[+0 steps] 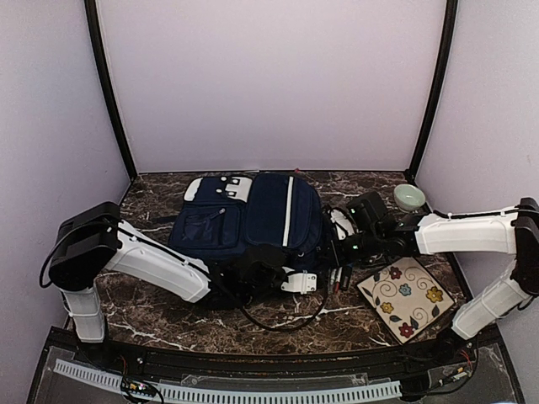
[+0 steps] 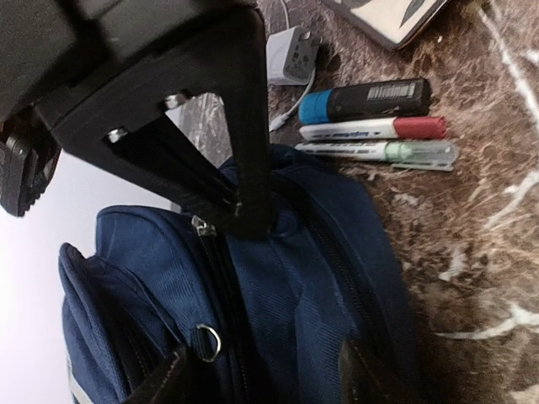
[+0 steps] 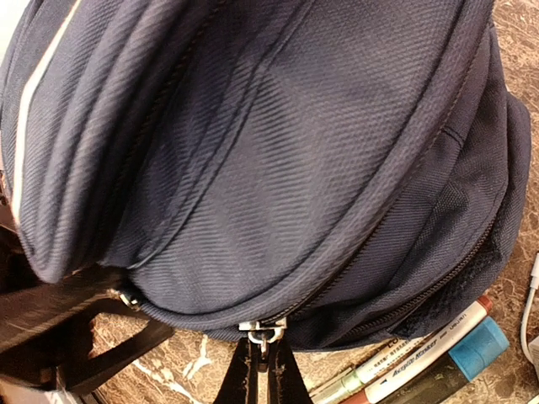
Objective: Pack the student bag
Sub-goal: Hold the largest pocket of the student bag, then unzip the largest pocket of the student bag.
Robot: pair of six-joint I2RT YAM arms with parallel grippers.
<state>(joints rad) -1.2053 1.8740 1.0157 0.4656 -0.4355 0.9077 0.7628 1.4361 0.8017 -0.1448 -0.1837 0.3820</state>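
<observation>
Your dark marble bench point(image 1: 152, 313) sits between pale lilac walls point(image 1: 269, 76). Your right tool point(image 3: 265, 353) clamps a zipper pull point(image 3: 264, 330) on the student bag point(image 3: 278, 151). Your left tool point(image 2: 135, 200) gapes, one finger point(image 2: 246, 151) touching the fabric.

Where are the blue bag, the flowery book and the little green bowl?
student bag point(image 1: 265, 215), top external view, on its navy main panel.
flowery book point(image 1: 404, 296), top external view, middle of its cover.
green bowl point(image 1: 409, 204), top external view, on its near outer wall.
</observation>
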